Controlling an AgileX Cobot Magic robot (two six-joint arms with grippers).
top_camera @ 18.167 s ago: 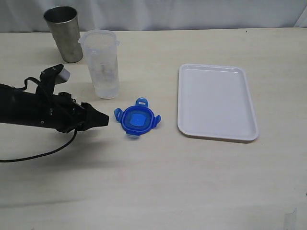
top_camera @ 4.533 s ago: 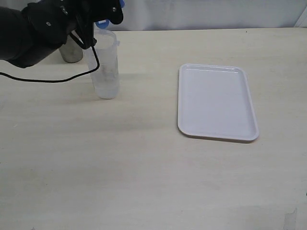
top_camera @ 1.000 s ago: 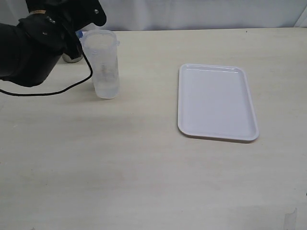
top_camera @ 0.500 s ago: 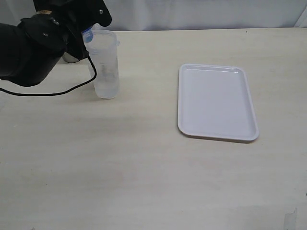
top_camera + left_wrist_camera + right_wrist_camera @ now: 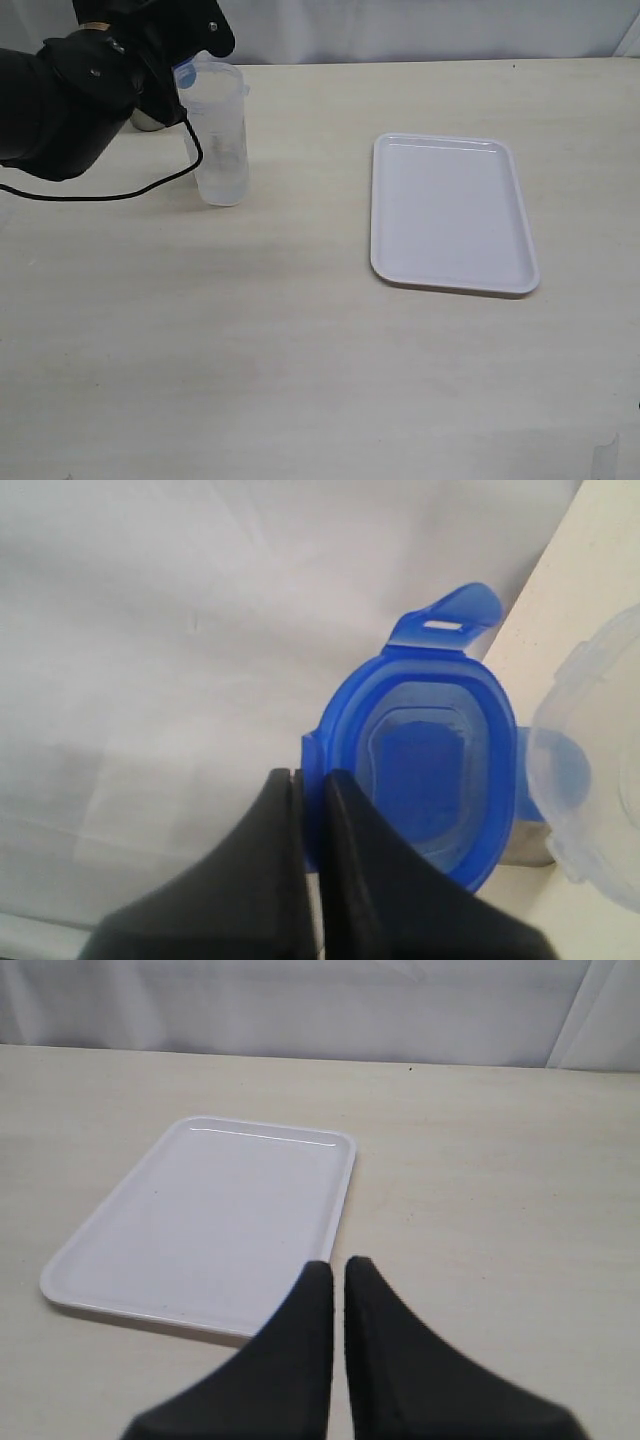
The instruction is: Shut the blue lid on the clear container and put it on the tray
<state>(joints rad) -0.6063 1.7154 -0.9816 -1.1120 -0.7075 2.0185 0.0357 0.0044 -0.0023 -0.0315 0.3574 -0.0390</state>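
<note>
Holding the blue lid [image 5: 420, 770] by one edge, the left gripper [image 5: 308, 778] has its jaws pinched almost closed on the lid's rim, in the upper left of the exterior frame. The lid hangs tilted just beside the mouth of the clear container [image 5: 220, 140] and is not seated on it. Whether the two touch I cannot tell. The container stands upright on the counter [image 5: 300, 380], well apart from the tray [image 5: 450, 215] at centre right.

I judge the task less than half done. The lid is off the counter and up at the container, but lining it up, pressing it down and carrying the closed container to the tray are all left to do.

The exterior view gives the layout but shows only a sliver of blue past the arm. The left wrist view shows the lid's hollow face, one flap sticking out, and the container's clear rim at the frame's right edge. Only the right wrist view shows the right gripper [image 5: 337, 1265]. Its jaws are closed on nothing, well above the counter.
</note>
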